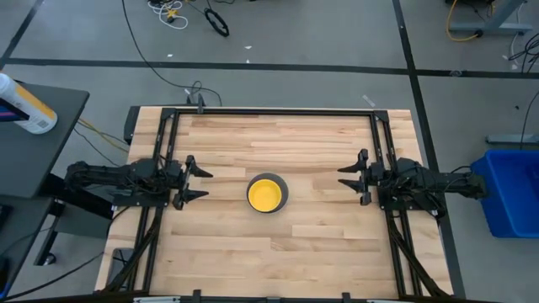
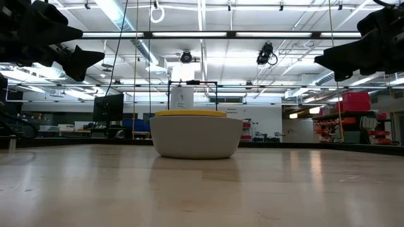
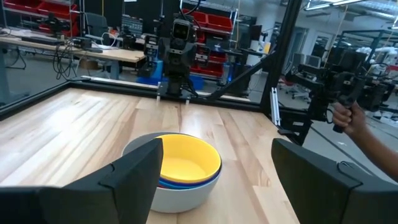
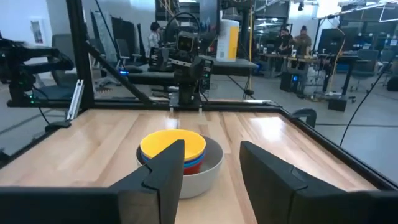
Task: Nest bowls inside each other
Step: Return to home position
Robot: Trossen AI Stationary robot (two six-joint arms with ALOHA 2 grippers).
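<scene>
The bowls stand nested in one stack (image 1: 268, 194) on the middle of the wooden table. The grey bowl (image 2: 196, 135) is outermost and rests on its base; the yellow bowl (image 3: 186, 162) lies on top, with a blue rim (image 3: 186, 183) under it and red and blue rims (image 4: 191, 163) showing in the right wrist view. My left gripper (image 1: 200, 183) hovers open at the table's left side, pointing level at the stack. My right gripper (image 1: 347, 177) hovers open at the right side, also pointing at it. Both are well apart from the bowls.
A black frame (image 1: 269, 114) runs around the table's far and side edges. A blue bin (image 1: 509, 192) stands on the floor right of the table. A person's hand (image 3: 357, 121) shows beyond the table's edge in the left wrist view.
</scene>
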